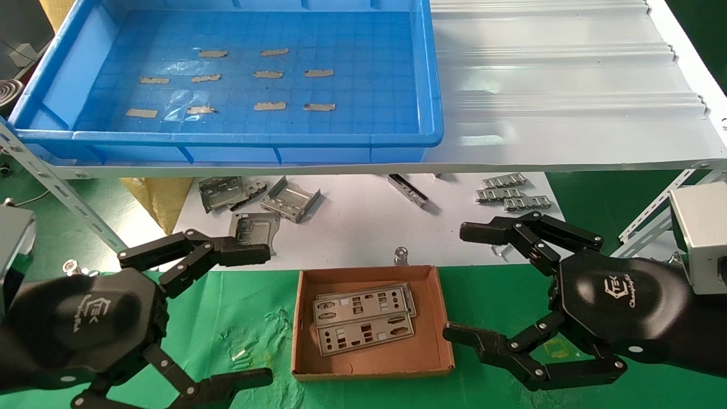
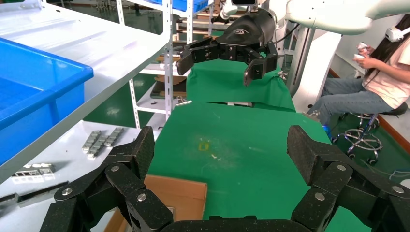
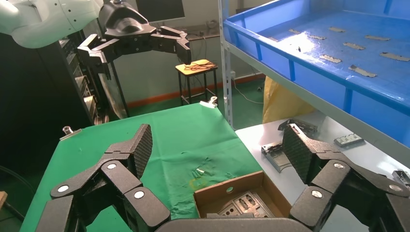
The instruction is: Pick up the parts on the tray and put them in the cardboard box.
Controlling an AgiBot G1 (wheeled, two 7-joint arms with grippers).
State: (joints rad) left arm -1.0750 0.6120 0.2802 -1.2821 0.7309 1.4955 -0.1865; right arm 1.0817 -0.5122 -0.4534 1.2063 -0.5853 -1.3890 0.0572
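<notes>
The blue tray [image 1: 431, 85] sits on the white shelf at the back left; its gridded floor holds only tan tape scraps, no plates. It also shows in the right wrist view [image 3: 309, 63]. The cardboard box [image 1: 304, 341] stands on the green cloth between my grippers, with silver-grey punched plates [image 1: 363, 321] stacked inside; the plates show in the right wrist view [image 3: 241, 205]. My left gripper [image 1: 261, 312] is open and empty, left of the box. My right gripper [image 1: 471, 284] is open and empty, right of the box.
Bent grey brackets [image 1: 289, 199] and small ribbed strips [image 1: 511, 196] lie on the white sheet under the shelf. A slanted shelf brace [image 1: 57, 187] runs at the left, another [image 1: 659, 210] at the right. A small clip [image 1: 401, 255] stands behind the box.
</notes>
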